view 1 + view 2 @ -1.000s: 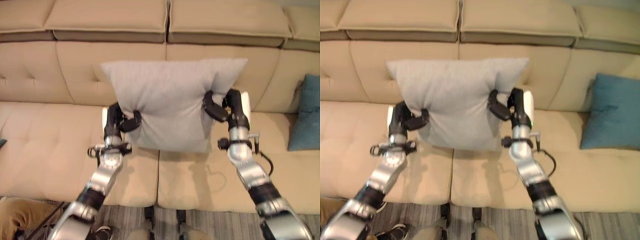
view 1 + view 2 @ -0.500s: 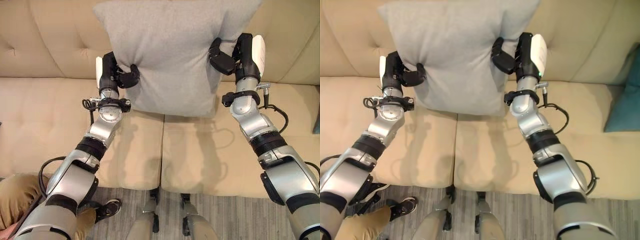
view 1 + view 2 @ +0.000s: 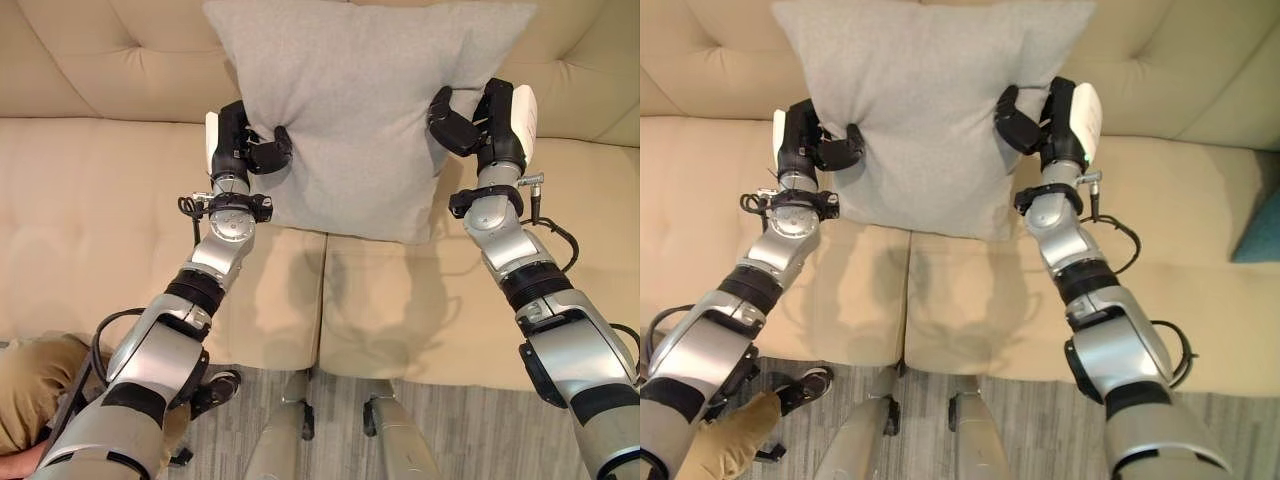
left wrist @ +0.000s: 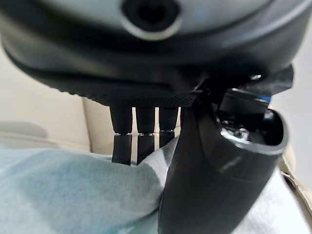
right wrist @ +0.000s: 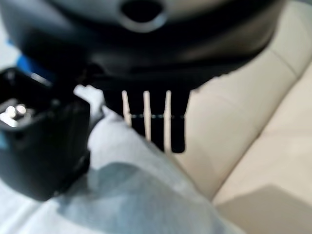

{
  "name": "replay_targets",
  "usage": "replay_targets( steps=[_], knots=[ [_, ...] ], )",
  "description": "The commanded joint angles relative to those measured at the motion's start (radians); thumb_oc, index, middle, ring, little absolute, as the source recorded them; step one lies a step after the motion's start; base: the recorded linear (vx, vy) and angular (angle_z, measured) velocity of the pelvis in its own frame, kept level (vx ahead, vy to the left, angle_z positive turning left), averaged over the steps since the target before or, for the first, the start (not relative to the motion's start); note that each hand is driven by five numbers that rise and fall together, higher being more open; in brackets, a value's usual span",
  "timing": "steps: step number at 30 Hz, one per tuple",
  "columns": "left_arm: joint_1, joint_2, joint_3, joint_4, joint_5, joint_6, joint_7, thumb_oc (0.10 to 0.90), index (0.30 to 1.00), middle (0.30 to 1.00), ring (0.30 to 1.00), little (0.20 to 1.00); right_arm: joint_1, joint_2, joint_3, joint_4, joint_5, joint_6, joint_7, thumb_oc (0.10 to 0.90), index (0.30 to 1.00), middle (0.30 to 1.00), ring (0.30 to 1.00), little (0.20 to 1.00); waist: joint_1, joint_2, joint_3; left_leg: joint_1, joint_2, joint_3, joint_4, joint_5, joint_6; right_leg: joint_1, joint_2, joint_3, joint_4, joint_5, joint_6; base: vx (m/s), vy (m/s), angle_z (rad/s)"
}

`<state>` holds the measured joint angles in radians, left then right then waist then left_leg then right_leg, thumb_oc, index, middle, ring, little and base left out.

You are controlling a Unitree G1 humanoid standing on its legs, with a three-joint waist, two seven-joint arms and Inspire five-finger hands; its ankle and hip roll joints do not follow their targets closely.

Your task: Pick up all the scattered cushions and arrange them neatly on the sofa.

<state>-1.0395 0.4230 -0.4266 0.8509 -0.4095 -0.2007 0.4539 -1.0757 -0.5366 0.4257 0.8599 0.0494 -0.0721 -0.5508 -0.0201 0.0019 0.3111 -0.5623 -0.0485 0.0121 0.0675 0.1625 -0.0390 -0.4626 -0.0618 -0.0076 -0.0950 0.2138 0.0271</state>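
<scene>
A large grey cushion [image 3: 355, 100] is held up between both hands over the beige sofa's seat [image 3: 110, 230], its top against the tufted backrest [image 3: 120, 60]. My left hand [image 3: 243, 145] pinches its left edge, thumb in front and fingers behind. On the right edge my right hand [image 3: 478, 122] grips the same way. In the left wrist view the thumb [image 4: 214, 165] presses into the grey cloth [image 4: 73, 195]. The right wrist view has the fingers [image 5: 156, 126] behind the cushion [image 5: 131, 195].
A teal cushion [image 3: 1260, 230] leans at the sofa's far right end. A person's tan trouser leg [image 3: 30, 390] and dark shoe [image 3: 215, 385] are on the striped carpet [image 3: 470, 425] at the lower left, close to my left arm.
The camera has tilted down and the whole picture has shifted. The cushion, still gripped by both hands, now sits a little lower against the backrest than a second ago.
</scene>
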Motion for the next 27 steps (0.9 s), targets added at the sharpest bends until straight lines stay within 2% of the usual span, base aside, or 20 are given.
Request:
replay_targets(
  steps=[1,7,8,9,11,16,18,19,20,21,22,23,24,25,27],
  knots=[
    [-0.081,0.009,-0.056,0.036,0.037,-0.091,0.001,0.8,0.9,0.9,0.9,0.9,-0.113,-0.005,0.018,0.001,-0.019,-0.074,-0.035,0.8,0.9,0.9,0.9,0.9,-0.002,0.011,-0.122,0.096,0.004,0.017,-0.155,-0.052,-0.03,0.051,0.058,-0.028,0.008,-0.137,0.092,-0.01,-0.016,-0.19],
    [-0.091,0.098,-0.036,0.039,0.064,-0.083,-0.011,0.8,0.9,0.9,0.9,0.9,-0.104,-0.09,0.005,-0.016,-0.015,-0.075,-0.023,0.8,0.9,0.9,0.9,0.9,-0.003,0.007,-0.124,0.108,0.007,0.018,-0.155,-0.056,-0.033,0.062,0.062,-0.029,0.008,-0.14,0.095,-0.01,-0.017,-0.01],
    [-0.082,0.139,-0.019,0.031,0.068,-0.082,-0.013,0.8,0.9,0.9,0.9,0.9,-0.085,-0.128,-0.016,-0.03,-0.012,-0.074,-0.023,0.8,0.9,0.9,0.9,0.9,-0.003,0.007,-0.128,0.121,0.009,0.019,-0.155,-0.063,-0.033,0.075,0.062,-0.03,0.008,-0.146,0.096,-0.01,-0.013,0.49],
    [-0.083,0.139,-0.019,0.031,0.068,-0.082,-0.013,0.8,0.9,0.9,0.9,0.9,-0.085,-0.128,-0.017,-0.03,-0.012,-0.073,-0.023,0.8,0.9,0.9,0.9,0.9,-0.003,0.007,-0.13,0.116,0.009,0.019,-0.155,-0.058,-0.033,0.07,0.062,-0.03,0.008,-0.143,0.096,0.0,-0.014,0.28],
    [-0.047,0.18,0.017,0.005,0.064,-0.085,-0.012,0.8,0.9,0.9,0.9,0.9,-0.04,-0.181,-0.057,-0.048,-0.006,-0.069,-0.022,0.8,0.9,0.9,0.9,0.9,-0.004,0.007,-0.138,0.132,0.011,0.021,-0.155,-0.064,-0.032,0.085,0.063,-0.032,0.008,-0.148,0.096,0.01,-0.008,-0.13],
    [0.03,0.206,0.08,-0.049,0.047,-0.094,-0.011,0.8,0.9,0.9,0.9,0.9,0.045,-0.242,-0.125,-0.08,-0.004,-0.063,-0.018,0.8,0.9,0.9,0.9,0.9,-0.007,0.006,-0.154,0.159,0.015,0.024,-0.155,-0.074,-0.031,0.111,0.064,-0.032,0.008,-0.157,0.094,0.01,-0.007,0.02],
    [0.135,0.211,0.145,-0.129,0.04,-0.104,-0.01,0.8,0.9,0.9,0.9,0.9,0.153,-0.264,-0.199,-0.137,-0.003,-0.067,-0.007,0.8,0.9,0.9,0.9,0.9,-0.011,0.005,-0.166,0.179,0.018,0.025,-0.155,-0.082,-0.029,0.128,0.064,-0.034,0.008,-0.164,0.092,0.02,-0.016,-0.16],
    [0.142,0.211,0.145,-0.135,0.042,-0.102,-0.009,0.8,0.9,0.9,0.9,0.9,0.163,-0.263,-0.203,-0.144,-0.004,-0.065,-0.007,0.8,0.9,0.9,0.9,0.9,-0.01,0.004,-0.168,0.181,0.018,0.025,-0.155,-0.083,-0.029,0.13,0.064,-0.034,0.008,-0.165,0.092,0.04,-0.018,-0.32],
    [0.238,0.208,0.193,-0.203,0.041,-0.107,-0.02,0.8,0.9,0.9,0.9,0.9,0.256,-0.269,-0.255,-0.193,-0.006,-0.072,0.017,0.8,0.9,0.9,0.9,0.9,-0.013,0.004,-0.176,0.198,0.021,0.028,-0.155,-0.088,-0.026,0.145,0.063,-0.035,0.008,-0.171,0.089,0.03,-0.006,-0.11],
    [0.246,0.207,0.194,-0.209,0.042,-0.105,-0.019,0.8,0.9,0.9,0.9,0.9,0.267,-0.268,-0.259,-0.2,-0.008,-0.07,0.018,0.8,0.9,0.9,0.9,0.9,-0.012,0.003,-0.178,0.2,0.021,0.028,-0.155,-0.089,-0.026,0.148,0.063,-0.036,0.008,-0.171,0.089,0.05,-0.019,0.12],
    [0.351,0.199,0.234,-0.273,0.06,-0.107,-0.034,0.8,0.9,0.9,0.9,0.9,0.377,-0.261,-0.31,-0.257,-0.022,-0.078,0.046,0.8,0.9,0.9,0.9,0.9,-0.014,0.002,-0.185,0.217,0.022,0.031,-0.155,-0.094,-0.024,0.164,0.063,-0.037,0.008,-0.176,0.086,0.02,-0.014,0.17],
    [0.359,0.198,0.234,-0.28,0.061,-0.105,-0.033,0.8,0.9,0.9,0.9,0.9,0.387,-0.26,-0.314,-0.264,-0.023,-0.077,0.047,0.8,0.9,0.9,0.9,0.9,-0.014,0.001,-0.187,0.219,0.022,0.031,-0.155,-0.094,-0.024,0.167,0.063,-0.037,0.008,-0.176,0.086,0.04,-0.024,0.13],
    [0.472,0.173,0.276,-0.346,0.077,-0.105,-0.051,0.8,0.9,0.9,0.9,0.9,0.507,-0.242,-0.362,-0.327,-0.044,-0.083,0.078,0.8,0.9,0.9,0.9,0.9,-0.014,0.0,-0.193,0.238,0.023,0.033,-0.155,-0.099,-0.022,0.187,0.06,-0.042,0.008,-0.182,0.084,0.02,-0.01,0.04],
    [0.479,0.172,0.276,-0.352,0.078,-0.103,-0.05,0.8,0.9,0.9,0.9,0.9,0.515,-0.241,-0.365,-0.333,-0.045,-0.082,0.079,0.8,0.9,0.9,0.9,0.9,-0.014,-0.001,-0.195,0.24,0.023,0.033,-0.155,-0.1,-0.022,0.19,0.06,-0.042,0.008,-0.182,0.084,0.03,-0.023,0.06],
    [0.59,0.139,0.315,-0.409,0.096,-0.094,-0.073,0.8,0.9,0.9,0.9,0.9,0.641,-0.21,-0.418,-0.393,-0.072,-0.085,0.114,0.8,0.9,0.9,0.9,0.9,-0.015,-0.004,-0.203,0.262,0.025,0.033,-0.155,-0.104,-0.02,0.213,0.06,-0.045,0.008,-0.189,0.081,0.02,-0.024,0.06]
  ],
)
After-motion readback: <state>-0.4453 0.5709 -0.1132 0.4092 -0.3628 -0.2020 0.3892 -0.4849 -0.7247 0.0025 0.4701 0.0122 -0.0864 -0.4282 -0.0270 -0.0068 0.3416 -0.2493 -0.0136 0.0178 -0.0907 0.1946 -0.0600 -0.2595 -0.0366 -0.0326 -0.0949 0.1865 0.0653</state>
